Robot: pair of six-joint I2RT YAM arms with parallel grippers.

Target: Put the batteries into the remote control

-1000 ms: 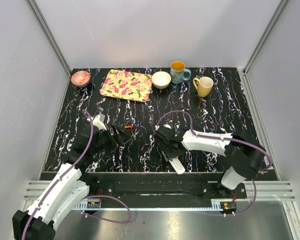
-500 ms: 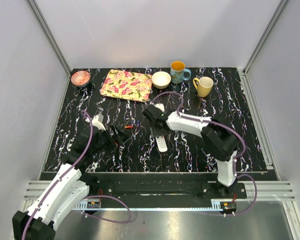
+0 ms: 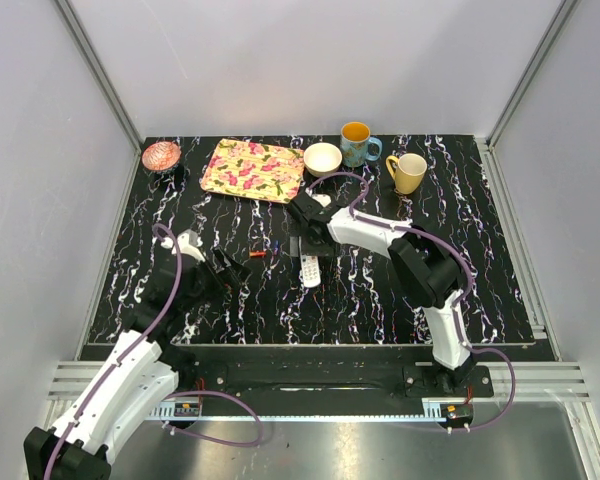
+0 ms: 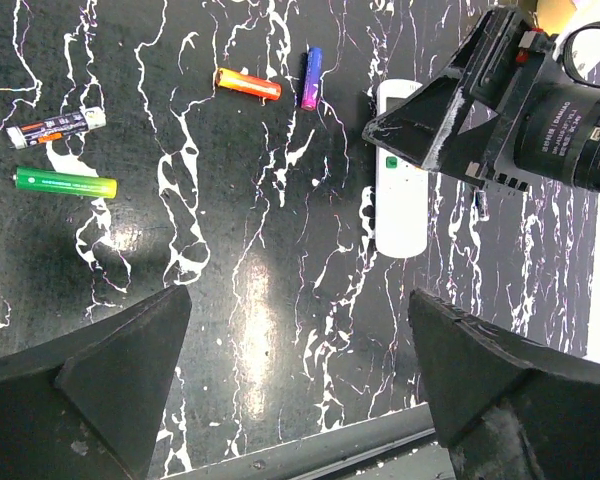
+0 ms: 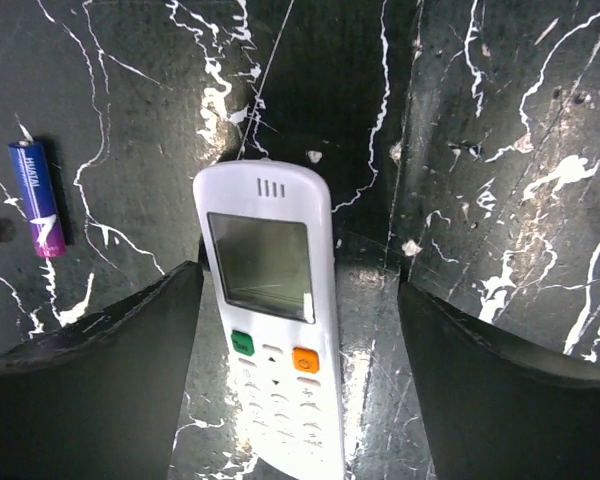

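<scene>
Right wrist view is giving us the clearest news: the right gripper (image 5: 298,285) is standing open around the remote control (image 5: 272,340), one finger on each side with dark gaps between, gripping nothing. A second ago it was bringing that remote up from the near edge of the table (image 3: 520,250). Now the remote is lying flat mid-table, screen and buttons up, just beside the purple battery (image 5: 35,195) and near the orange battery (image 4: 247,84). The left gripper (image 4: 300,300) is hanging wide open and empty over bare table, with the green battery (image 4: 65,183) nearby. We are judging the remote staged beside the batteries but lying face-up, so its back is probably needing turning up before loading.
</scene>
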